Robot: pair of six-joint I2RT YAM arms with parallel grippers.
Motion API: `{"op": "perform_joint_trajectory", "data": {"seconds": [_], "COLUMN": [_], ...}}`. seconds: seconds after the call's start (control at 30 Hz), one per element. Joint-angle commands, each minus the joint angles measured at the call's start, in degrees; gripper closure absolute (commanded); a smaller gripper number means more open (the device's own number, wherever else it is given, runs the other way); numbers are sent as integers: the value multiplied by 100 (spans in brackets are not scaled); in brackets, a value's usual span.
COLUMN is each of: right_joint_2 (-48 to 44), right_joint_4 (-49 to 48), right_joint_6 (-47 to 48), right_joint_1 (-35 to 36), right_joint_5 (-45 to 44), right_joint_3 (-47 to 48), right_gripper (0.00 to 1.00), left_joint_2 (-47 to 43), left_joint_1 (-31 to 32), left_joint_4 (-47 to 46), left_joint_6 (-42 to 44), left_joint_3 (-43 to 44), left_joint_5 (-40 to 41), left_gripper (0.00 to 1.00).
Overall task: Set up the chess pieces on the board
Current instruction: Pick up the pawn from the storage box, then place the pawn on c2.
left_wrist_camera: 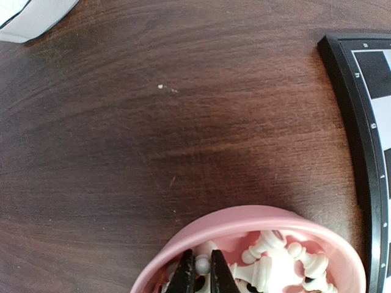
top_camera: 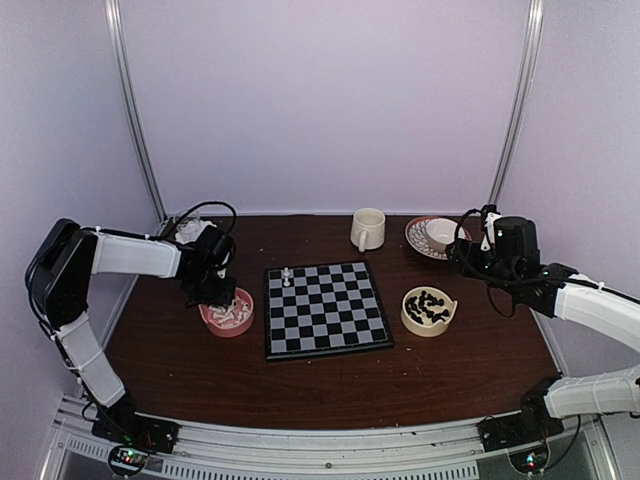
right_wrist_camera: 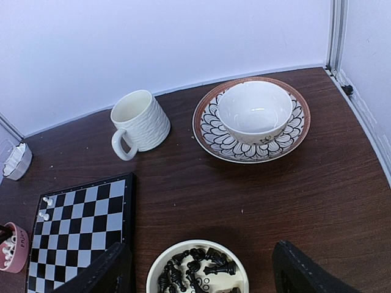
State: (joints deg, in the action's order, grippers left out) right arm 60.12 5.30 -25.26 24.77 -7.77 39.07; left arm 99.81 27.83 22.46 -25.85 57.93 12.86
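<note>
The near strip of the worktop [top_camera: 300,390] in front of the arm bases carries nothing. In the middle row, from left to right, stand the pink bowl [top_camera: 227,312], the board [top_camera: 325,305] and the cream bowl [top_camera: 430,311]. Each colour sits on its own arm's side, so either arm can feed the board without crossing the other.

The left pincer [left_wrist_camera: 201,253] dips into the pink bowl at its far-left part. Its tips are drawn narrow on the round head of a white piece [left_wrist_camera: 202,264], which reads as the pick-up step of a placement. Only the left wrist view shows this pinch. From above, the wrist hides the tips, and the white pieces [left_wrist_camera: 275,262] are a pale heap.

Nearly the whole white set lies loose in that bowl, just left of the board's rim. The black pieces [right_wrist_camera: 195,265] all lie in the cream bowl, just right of the board. Two white figures [right_wrist_camera: 45,207] stand on the board's far-left squares, so the task looks barely begun.

The right pincer [right_wrist_camera: 201,250] hangs wide and empty above the cream bowl's far side, likely waiting its turn. Its wrist view gives what the top view blurs: the two figures as separate pieces.

Farther back stand a mug [right_wrist_camera: 140,122] and a patterned plate [right_wrist_camera: 208,131] holding an empty white bowl [right_wrist_camera: 253,110]. They are well apart from the board and seem to have no part in the job.
</note>
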Motion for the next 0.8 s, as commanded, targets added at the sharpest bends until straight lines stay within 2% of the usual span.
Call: {"op": "perform_joint_trajectory", "data": {"seconds": [0.0, 0.47, 0.6, 0.77], "right_joint_2": [-49, -79, -135, -168], "right_joint_4": [-20, -58, -73, -244], "right_joint_6": [3, -41, -19, -40], "right_joint_1": [40, 36, 36, 44], "right_joint_5": [-91, -66, -173, -156], "right_joint_3": [72, 58, -3, -117], "right_gripper": [17, 17, 17, 18], "left_joint_2": [-266, -1349, -1287, -877], "left_joint_1": [-28, 389, 625, 905], "left_joint_4": [-56, -172, -425, -983], "left_joint_6": [37, 57, -50, -538], "left_joint_3": [82, -219, -151, 71], "left_joint_5": [-185, -489, -1034, -1285], "left_gripper": [96, 96, 95, 95]}}
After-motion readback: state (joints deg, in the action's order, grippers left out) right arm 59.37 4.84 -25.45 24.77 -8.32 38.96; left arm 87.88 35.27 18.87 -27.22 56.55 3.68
